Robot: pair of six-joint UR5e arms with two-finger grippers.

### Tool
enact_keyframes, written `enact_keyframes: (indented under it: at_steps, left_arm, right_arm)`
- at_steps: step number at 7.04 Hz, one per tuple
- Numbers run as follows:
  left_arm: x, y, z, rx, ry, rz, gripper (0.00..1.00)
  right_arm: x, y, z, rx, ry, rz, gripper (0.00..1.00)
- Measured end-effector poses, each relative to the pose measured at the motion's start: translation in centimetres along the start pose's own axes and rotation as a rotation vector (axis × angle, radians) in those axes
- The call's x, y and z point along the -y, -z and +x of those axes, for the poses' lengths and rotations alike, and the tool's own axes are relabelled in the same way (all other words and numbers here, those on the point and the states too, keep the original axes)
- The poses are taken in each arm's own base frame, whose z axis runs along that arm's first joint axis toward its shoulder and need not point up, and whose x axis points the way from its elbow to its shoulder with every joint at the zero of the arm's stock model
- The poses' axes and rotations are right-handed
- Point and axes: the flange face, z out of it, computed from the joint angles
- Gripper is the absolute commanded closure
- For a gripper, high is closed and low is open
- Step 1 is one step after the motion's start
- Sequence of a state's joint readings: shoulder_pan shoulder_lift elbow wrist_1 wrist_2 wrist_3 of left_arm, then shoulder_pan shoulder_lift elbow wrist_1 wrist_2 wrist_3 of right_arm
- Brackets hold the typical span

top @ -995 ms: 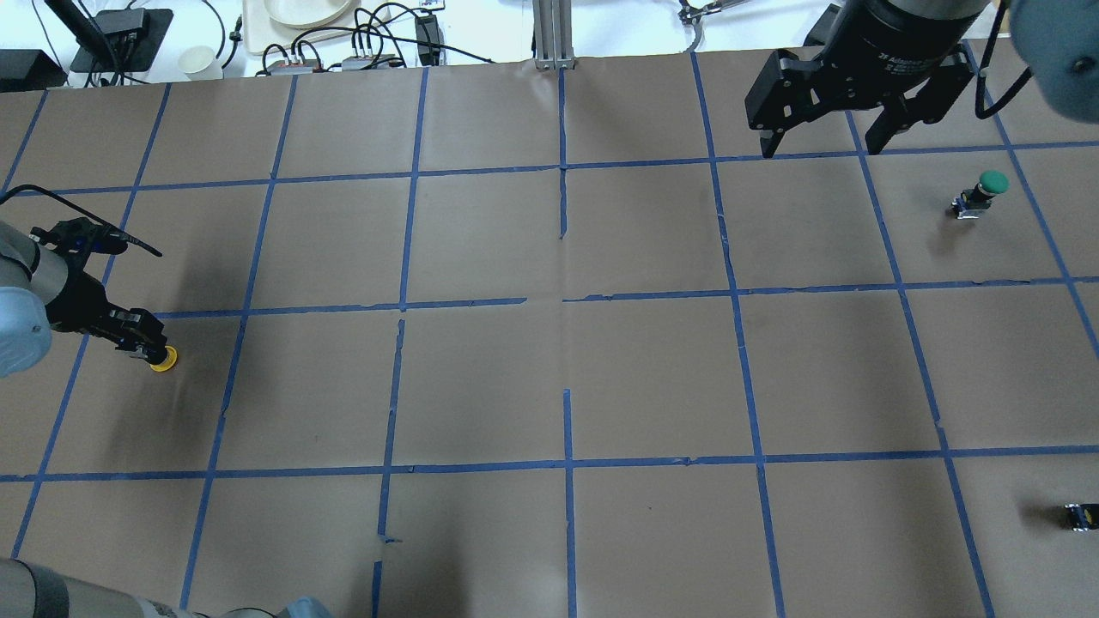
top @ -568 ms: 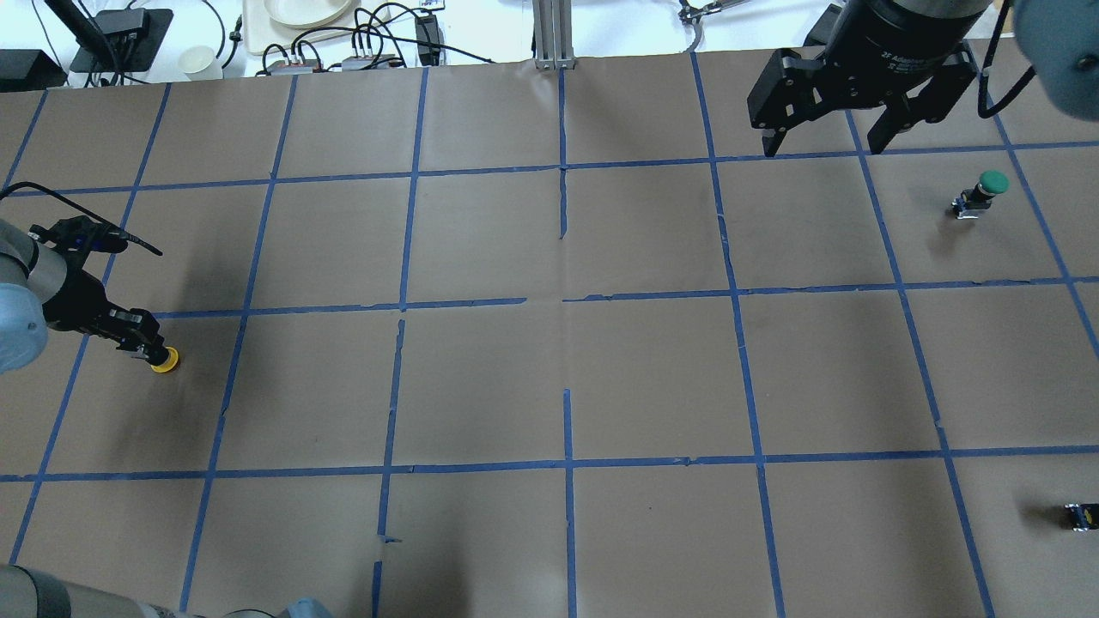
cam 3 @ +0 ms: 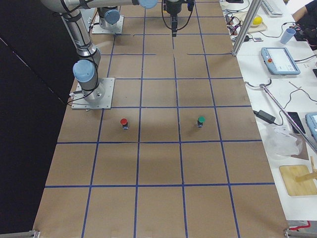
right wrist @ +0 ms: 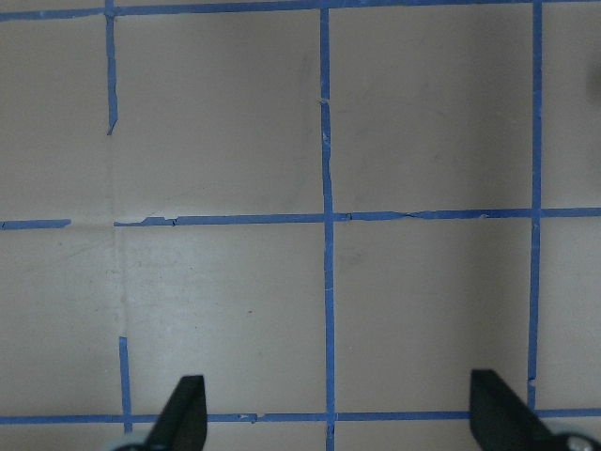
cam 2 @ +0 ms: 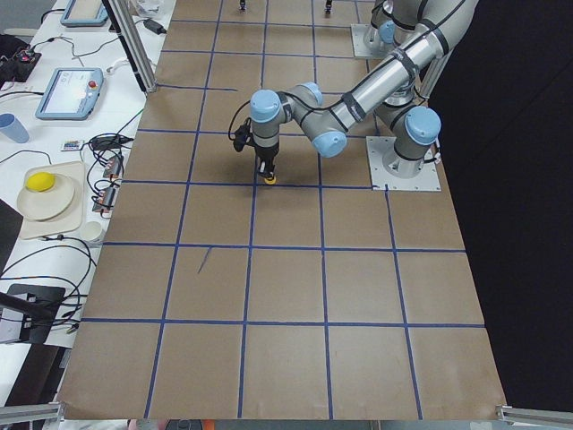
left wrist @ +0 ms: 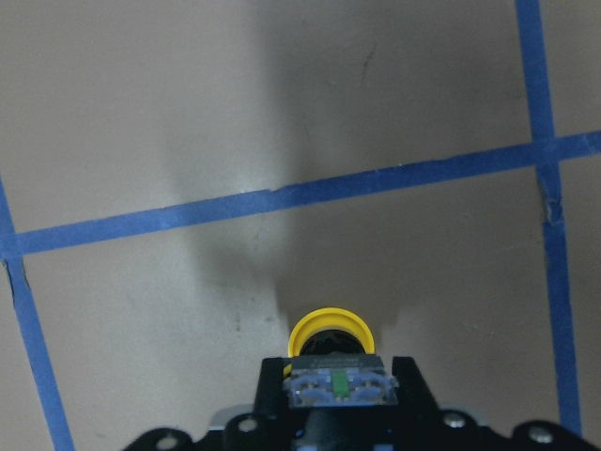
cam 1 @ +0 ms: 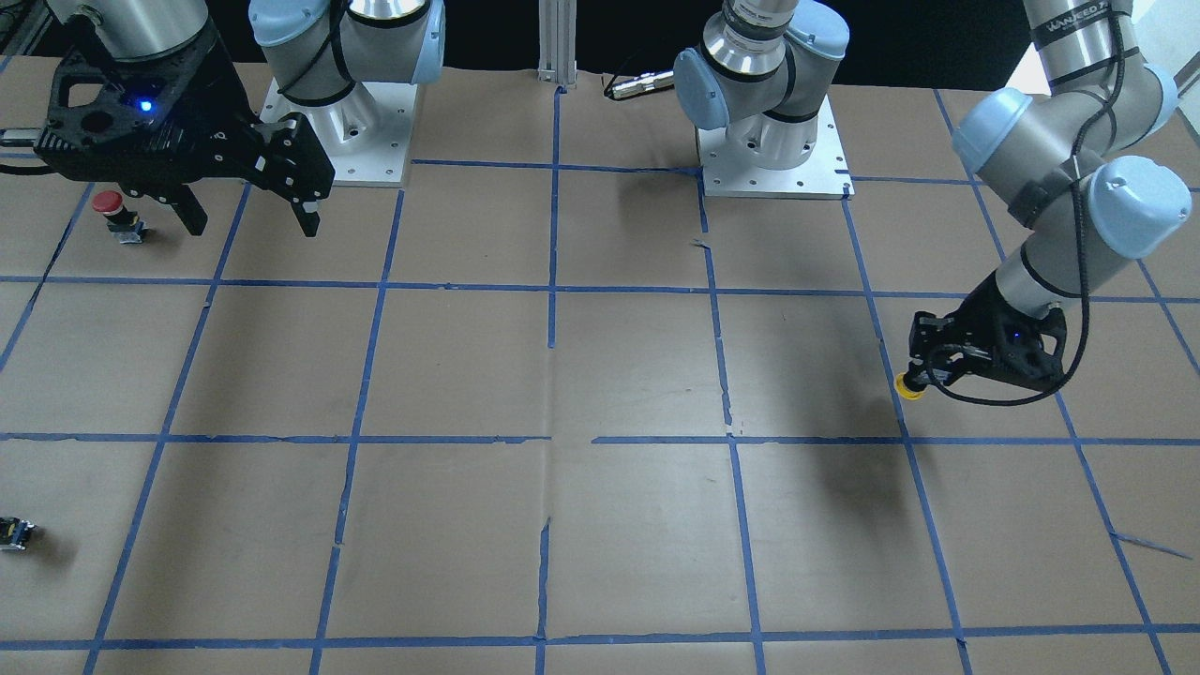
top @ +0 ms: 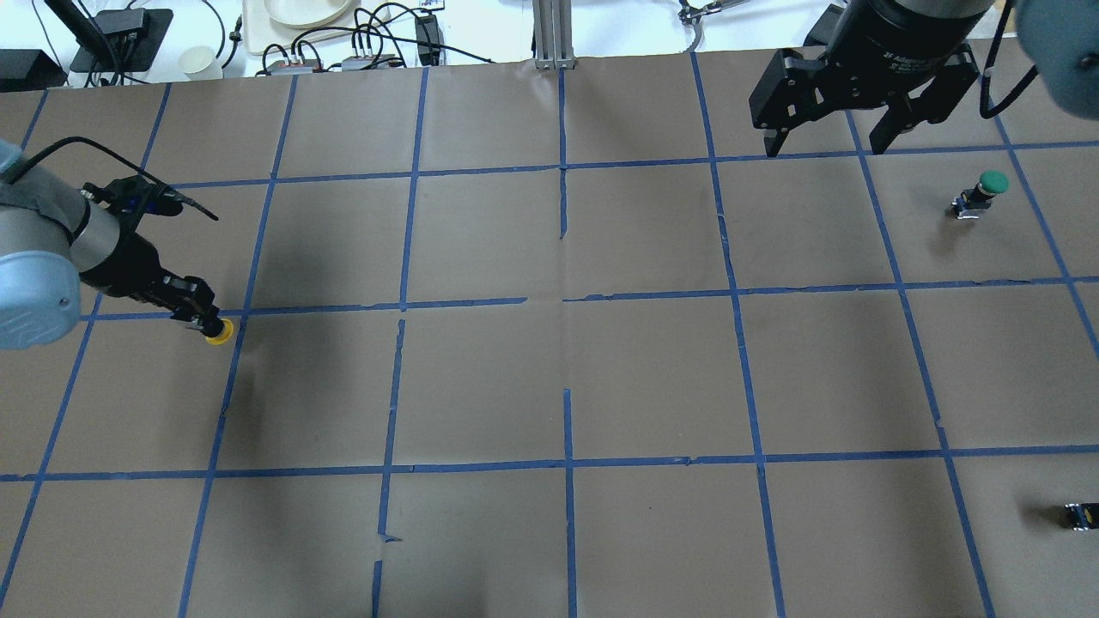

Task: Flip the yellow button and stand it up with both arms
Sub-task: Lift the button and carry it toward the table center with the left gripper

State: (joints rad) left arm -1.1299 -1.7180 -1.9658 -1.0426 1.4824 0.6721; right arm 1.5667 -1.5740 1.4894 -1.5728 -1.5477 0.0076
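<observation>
- The left gripper (top: 206,324) is clamped on the yellow button (top: 220,333). Its fingers grip the black-and-grey block body, and the round yellow cap sticks out past the fingertips.
- In the left wrist view the block's end, with a small green mark, faces the camera. The cap points away from it, down toward the table (top: 481,386).
- The yellow button is at the table's left end, about midway between the robot's near side and the far side. It hangs just beside a crossing of two lines of blue tape (top: 464,303).
- The cap hangs clear above the brown paper.
- The left arm (top: 51,240) reaches in from the left, and its wrist is turned so that the gripper points steeply downward.
- The right gripper (top: 824,146) has its fingers spread wide apart with nothing between them. It hangs above the table's right part, well apart from the yellow button.
- The right wrist view shows only paper and tape lines between the two fingertips.
- The right arm (cam 1: 131,23) rises out of the front-facing view above its gripper.
- A red-capped button (cam 1: 117,214) lies on the right part of the table, on the near side, close to the right arm's base plate.
- A green-capped button (top: 979,196) stands on the same right part, farther from the robot than the red one.
- A small dark piece (top: 1080,515) lies at the right edge of the overhead view, too small to make out.
</observation>
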Motion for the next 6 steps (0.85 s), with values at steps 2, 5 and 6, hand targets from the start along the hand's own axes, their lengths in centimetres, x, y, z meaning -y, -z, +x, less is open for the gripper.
enact_keyframes:
  at_steps: [2, 5, 6]
  left_arm:
    - [2.6, 2.6, 6.8, -0.151, 0.015, 0.065, 0.90]
    - [5.1, 5.6, 19.5, -0.382, 0.071, 0.104, 1.00]
    - [5.2, 6.3, 24.3, -0.445, 0.104, 0.094, 1.00]
  right_arm:
    - [0.0, 0.0, 0.0, 0.001, 0.000, 0.000, 0.00]
    - [0.3, 0.2, 0.8, 0.001, -0.015, -0.001, 0.00]
    - [0.5, 0.4, 2.2, 0.022, -0.036, -0.010, 0.00]
